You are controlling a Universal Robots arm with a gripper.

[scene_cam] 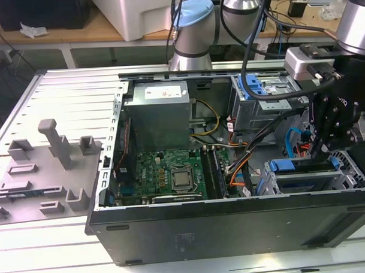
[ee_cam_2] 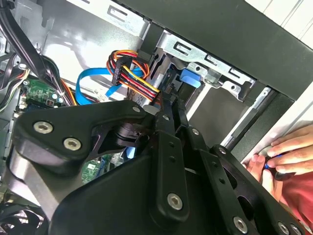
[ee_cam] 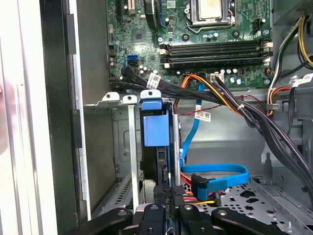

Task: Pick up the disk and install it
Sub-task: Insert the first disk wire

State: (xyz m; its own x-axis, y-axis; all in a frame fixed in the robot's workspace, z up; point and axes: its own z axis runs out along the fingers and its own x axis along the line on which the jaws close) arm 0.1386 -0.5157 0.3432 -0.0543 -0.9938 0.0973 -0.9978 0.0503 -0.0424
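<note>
Claw (ee_cam: 166, 196) above disk (ee_cam: 155, 132), edge-up in bay, long axis toward motherboard (ee_cam: 215, 29).

One open computer case (scene_cam: 233, 221), one green circuit board (scene_cam: 166, 173), one grey metal box (scene_cam: 158, 116), one gripper (scene_cam: 327, 144), two hands (ee_cam_2: 288, 154).

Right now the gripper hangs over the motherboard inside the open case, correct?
Not quite. The exterior view shows the gripper hanging over the drive cage, at that view's right end of the open case. The motherboard lies further toward that view's left.
</note>
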